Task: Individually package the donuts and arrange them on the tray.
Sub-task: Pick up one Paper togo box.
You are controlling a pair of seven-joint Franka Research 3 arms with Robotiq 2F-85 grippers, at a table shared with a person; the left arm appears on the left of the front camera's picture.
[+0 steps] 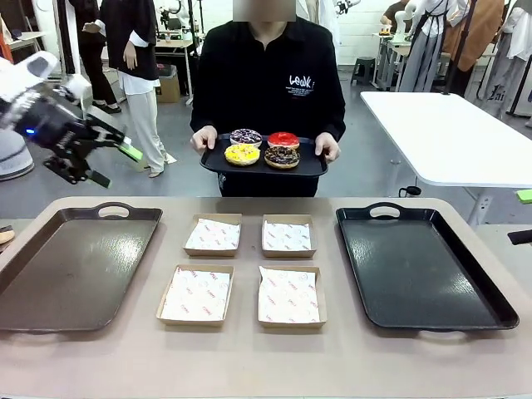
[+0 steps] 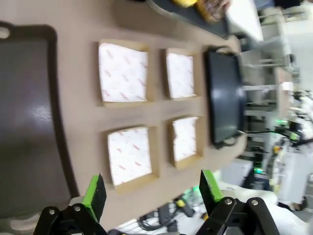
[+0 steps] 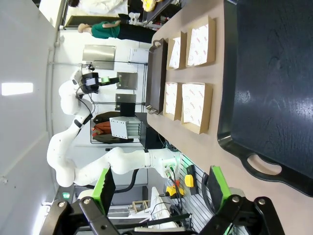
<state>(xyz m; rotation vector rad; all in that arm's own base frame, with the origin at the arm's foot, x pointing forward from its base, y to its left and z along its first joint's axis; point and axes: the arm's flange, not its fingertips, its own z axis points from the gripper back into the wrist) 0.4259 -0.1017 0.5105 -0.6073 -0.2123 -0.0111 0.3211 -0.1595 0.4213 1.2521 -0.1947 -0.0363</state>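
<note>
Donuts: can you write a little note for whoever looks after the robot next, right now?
Left gripper: fingers open, empty, raised at the table's left side.
Right gripper: fingers open, empty, near the black tray.
Donuts: all four on the small tray the person holds beyond the table.
Boxes: four, paper-lined, no donuts inside, between the brown tray and black tray.
Done: nothing packaged. Left: box each donut, arrange on a tray.

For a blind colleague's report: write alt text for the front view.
A person across the table holds a small black tray of four donuts. On the table, four paper-lined boxes lie between a brown tray and a large black tray; the left gripper hangs open, upper left.
</note>
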